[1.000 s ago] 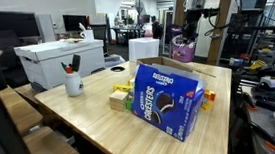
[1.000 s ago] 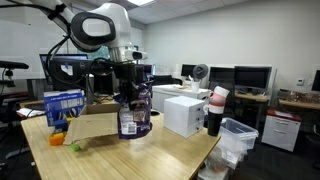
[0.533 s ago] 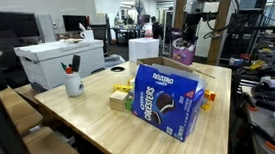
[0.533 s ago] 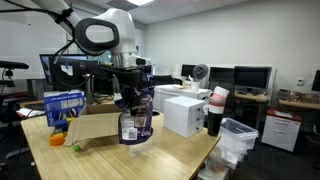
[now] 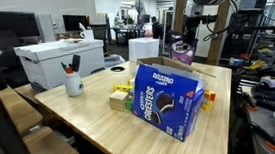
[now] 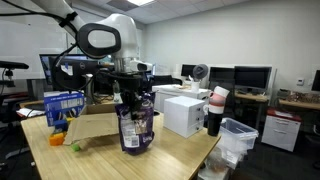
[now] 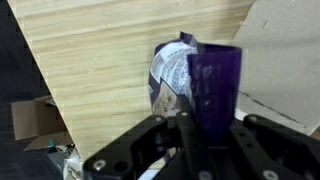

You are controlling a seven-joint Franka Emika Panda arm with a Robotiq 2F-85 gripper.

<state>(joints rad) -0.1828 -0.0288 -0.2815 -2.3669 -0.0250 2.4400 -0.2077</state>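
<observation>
Open brown cardboard box stood beside the pincer (image 6: 134, 103); white arm (image 6: 100, 40) reached straight down, purple snack bag's top (image 7: 213, 80) between jaws, grip unclear.

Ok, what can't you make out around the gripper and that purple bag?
- The gripper: wrist view, dark blurred jaws merge with the purple bag top; their tips cannot be made out, so the state of the grip is unclear.
- Print on the bag: wrist view, blurred, partly hidden by its purple top edge.
- Bag's base: hidden in one exterior view; the other shows it on the table.
- Oreo box: exterior view, hides the tabletop behind it.
</observation>
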